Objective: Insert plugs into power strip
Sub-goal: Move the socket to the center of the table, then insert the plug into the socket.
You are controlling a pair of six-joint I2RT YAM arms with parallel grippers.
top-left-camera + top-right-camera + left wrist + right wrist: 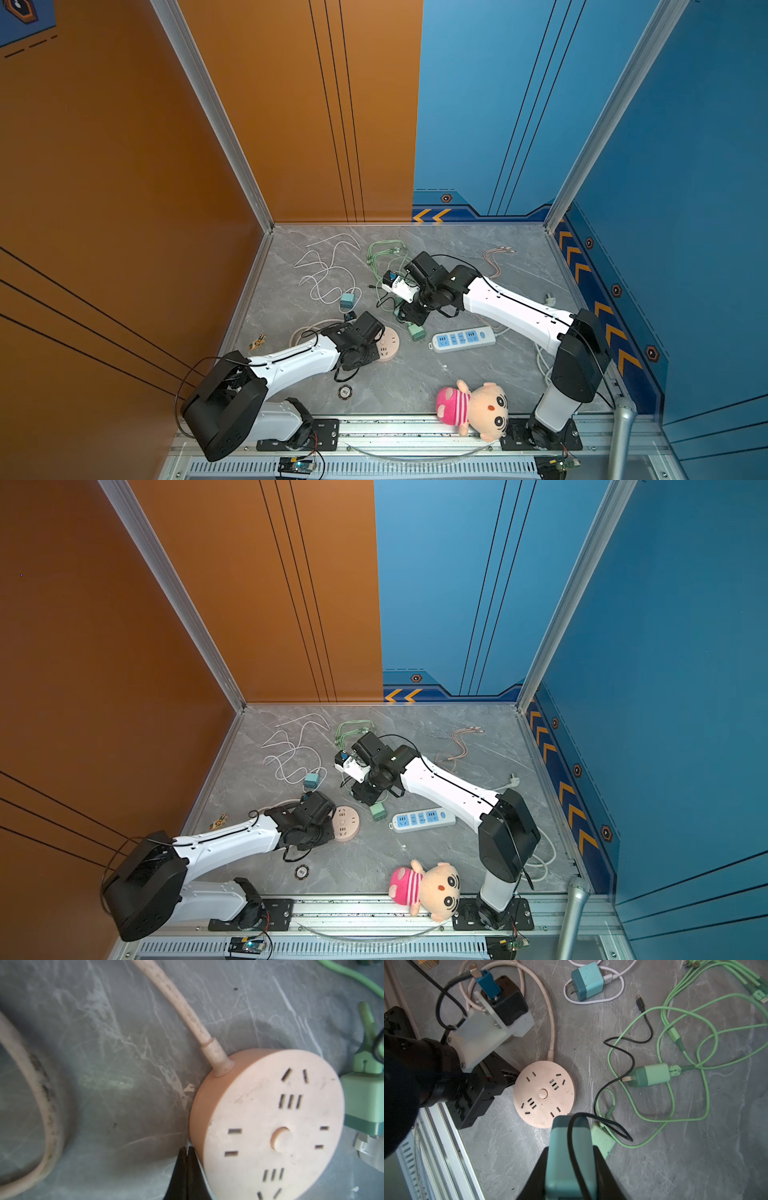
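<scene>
Right hand (571, 1153) grasps teal plug (560, 1169) by flat sides, near round power strip (544, 1093). Left hand (186, 1157), clenched empty, sits against strip's rim. Plug judged light, rigid, smooth.

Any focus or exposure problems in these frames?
Left wrist view: hazy and soft, even on the round power strip, glare patch on the table. Right wrist view: table sharp, held teal plug slightly soft. In both top views, right arm's white link overexposed.
</scene>
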